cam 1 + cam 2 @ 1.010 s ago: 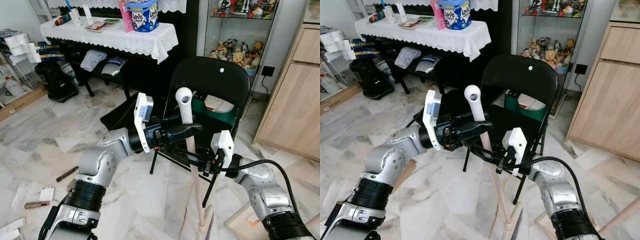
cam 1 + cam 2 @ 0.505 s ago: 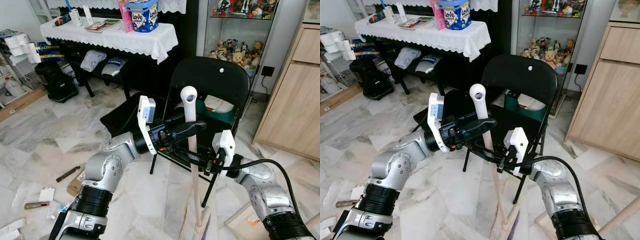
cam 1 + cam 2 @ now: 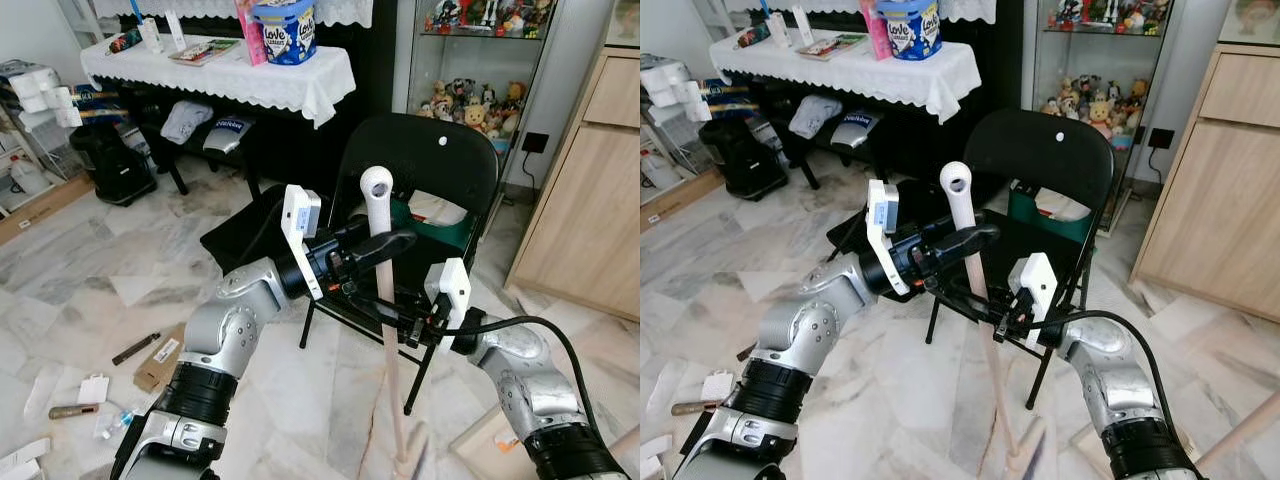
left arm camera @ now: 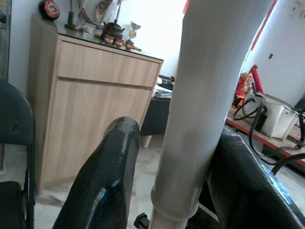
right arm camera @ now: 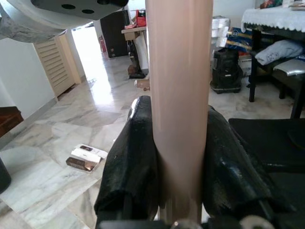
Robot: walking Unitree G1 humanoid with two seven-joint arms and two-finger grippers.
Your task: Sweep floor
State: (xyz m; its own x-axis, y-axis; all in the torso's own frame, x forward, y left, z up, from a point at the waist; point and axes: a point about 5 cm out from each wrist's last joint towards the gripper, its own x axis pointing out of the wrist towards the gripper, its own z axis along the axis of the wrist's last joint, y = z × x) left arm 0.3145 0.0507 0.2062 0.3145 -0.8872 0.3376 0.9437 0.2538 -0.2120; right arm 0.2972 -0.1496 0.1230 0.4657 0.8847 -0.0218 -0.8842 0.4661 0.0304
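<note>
The broom has a pale wooden shaft (image 3: 388, 350) with a white capped top (image 3: 376, 190), and it stands nearly upright in front of the black folding chair. My left gripper (image 3: 376, 245) is open around the white upper part just below the cap. My right gripper (image 3: 390, 318) is shut on the wooden shaft lower down. The left wrist view has the white handle (image 4: 209, 105) between two black fingers (image 4: 105, 181). In the right wrist view the wooden shaft (image 5: 178, 95) is squeezed between the pads (image 5: 131, 157). The broom head (image 3: 405, 462) is blurred near the floor.
A black folding chair (image 3: 420, 160) stands right behind the broom. Litter lies on the marble floor at the left: a small carton (image 3: 160, 357), a pen (image 3: 133, 348), scraps (image 3: 72, 408). A wooden cabinet (image 3: 590, 200) is at the right, a cloth-covered table (image 3: 230, 65) behind.
My left arm has shifted to the right along with its elbow, uncovering the small carton on the floor. The broom's top has leaned slightly right. My right grip is unchanged.
</note>
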